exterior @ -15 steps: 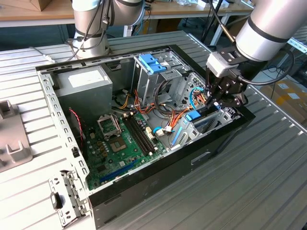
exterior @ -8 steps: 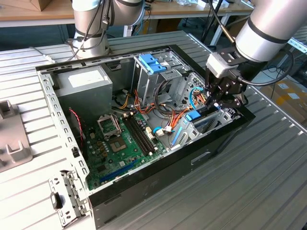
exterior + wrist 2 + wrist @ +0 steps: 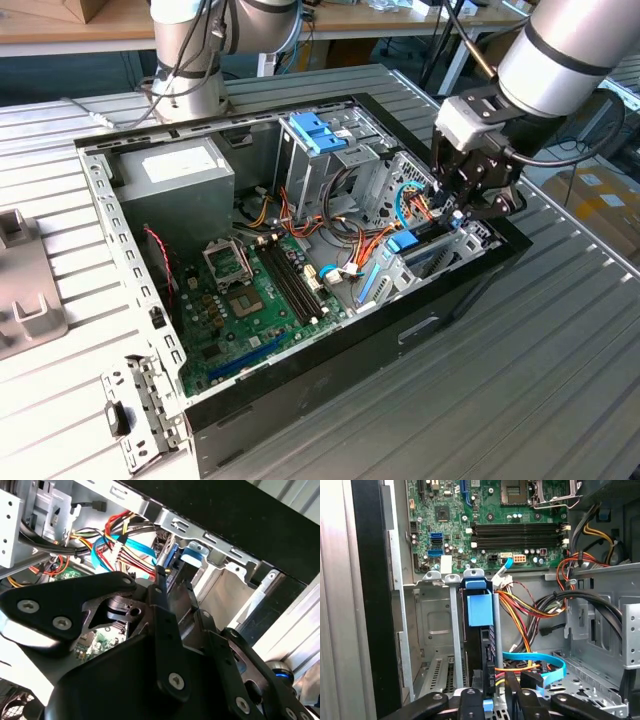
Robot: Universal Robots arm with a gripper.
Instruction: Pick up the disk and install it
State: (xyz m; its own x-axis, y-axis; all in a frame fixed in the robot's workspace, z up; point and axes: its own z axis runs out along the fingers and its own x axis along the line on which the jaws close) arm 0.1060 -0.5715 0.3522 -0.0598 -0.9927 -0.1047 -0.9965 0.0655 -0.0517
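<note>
Tool [image 3: 495, 700] astride disk [image 3: 480, 630], on edge, lengthwise in bay.

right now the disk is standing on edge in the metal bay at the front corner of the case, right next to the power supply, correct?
Not next to the power supply: in the exterior view that grey box sits at the opposite corner of the case. The disk does stand on edge in the metal bay, with the end effector above it.

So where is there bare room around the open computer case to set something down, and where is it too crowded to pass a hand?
Free: the ribbed table on the exterior view's right of the computer case, and the strip between the case and the grey fixture. Crowded: the drive bay corner, where the gripper sits among bundled cables beside the upright disk.
</note>
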